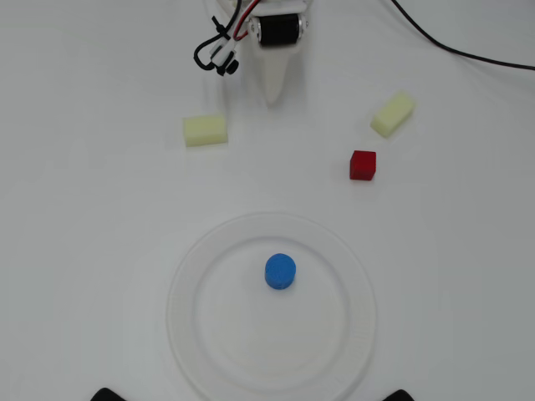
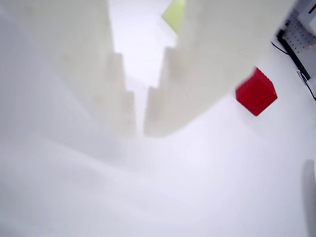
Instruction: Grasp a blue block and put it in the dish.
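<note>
The blue block (image 1: 280, 271), a short round cylinder, lies flat near the middle of the dish (image 1: 221, 338), a large white paper plate at the front centre of the overhead view. My white gripper (image 1: 274, 98) is at the back of the table, well away from the dish, with its tip pointing toward it. Its jaws are together and hold nothing. In the wrist view the gripper (image 2: 140, 129) fills the upper frame, with only a thin slit between the blurred fingers (image 2: 197, 64). The blue block is out of the wrist view, and only the rim of the dish shows at its right edge.
A red cube (image 1: 363, 164) lies to the right of the gripper; it also shows in the wrist view (image 2: 256, 92). Two pale yellow blocks (image 1: 206, 130) (image 1: 393, 114) lie on either side of it. A black cable (image 1: 468, 52) crosses the back right corner.
</note>
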`<state>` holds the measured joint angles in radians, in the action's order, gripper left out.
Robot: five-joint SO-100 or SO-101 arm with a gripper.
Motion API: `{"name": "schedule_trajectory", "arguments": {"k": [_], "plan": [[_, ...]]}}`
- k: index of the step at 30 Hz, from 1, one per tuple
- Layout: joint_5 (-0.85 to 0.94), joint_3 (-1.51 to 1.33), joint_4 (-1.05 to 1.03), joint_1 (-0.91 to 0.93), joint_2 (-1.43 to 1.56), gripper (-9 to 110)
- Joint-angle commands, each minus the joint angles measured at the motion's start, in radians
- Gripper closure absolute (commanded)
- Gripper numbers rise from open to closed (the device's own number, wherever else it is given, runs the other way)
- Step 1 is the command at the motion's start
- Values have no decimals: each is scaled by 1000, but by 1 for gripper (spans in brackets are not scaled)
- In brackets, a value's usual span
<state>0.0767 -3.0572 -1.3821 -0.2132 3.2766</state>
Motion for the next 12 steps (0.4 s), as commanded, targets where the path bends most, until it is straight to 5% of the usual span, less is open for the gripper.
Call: {"name": "schedule_trajectory", "arguments": {"k": [1, 12], "plan": [[3, -103, -37, -2, 178, 101], [8, -103, -37, -6, 178, 101]]}}
